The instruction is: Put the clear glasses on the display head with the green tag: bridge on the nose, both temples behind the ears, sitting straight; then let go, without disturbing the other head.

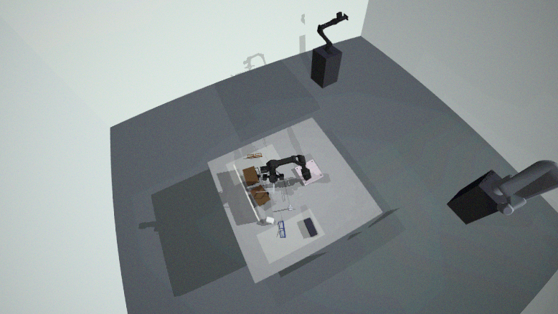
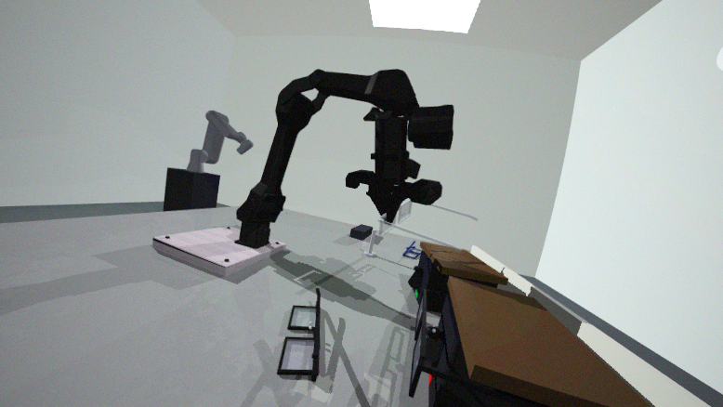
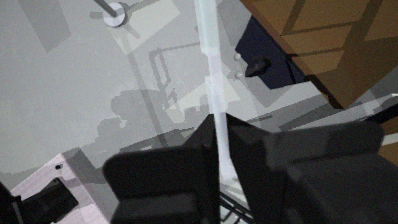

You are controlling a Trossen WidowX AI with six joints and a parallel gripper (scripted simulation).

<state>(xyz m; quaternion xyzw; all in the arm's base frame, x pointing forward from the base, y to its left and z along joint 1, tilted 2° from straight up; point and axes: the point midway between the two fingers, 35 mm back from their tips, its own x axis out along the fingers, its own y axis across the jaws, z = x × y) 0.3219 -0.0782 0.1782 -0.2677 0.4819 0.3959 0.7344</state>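
Observation:
My gripper point(image 1: 273, 181) point(image 2: 389, 219) point(image 3: 217, 118) points down and is shut on the clear glasses point(image 2: 405, 210) point(image 3: 213, 75), at the front frame. The glasses hang in the air, with their temples reaching toward the heads. The green-tag head point(image 1: 259, 196) point(image 2: 463, 260) point(image 3: 265, 50) has a brown top and a navy face; its green tag point(image 2: 416, 293) shows at the side. Its face is bare, and the glasses are in front of it. Whether a temple touches it I cannot tell. The other head point(image 1: 249, 175) point(image 2: 536, 328) has a red tag and wears black glasses point(image 2: 417, 356).
A thin white stand point(image 1: 290, 207) point(image 2: 370, 251) point(image 3: 114, 15) is near the gripper. Black glasses point(image 2: 316, 348) lie before the red-tag head. Blue glasses point(image 1: 279, 221) and a dark box point(image 1: 310, 227) point(image 2: 361, 231) lie beyond the stand; orange glasses point(image 1: 253, 155) lie at the opposite side.

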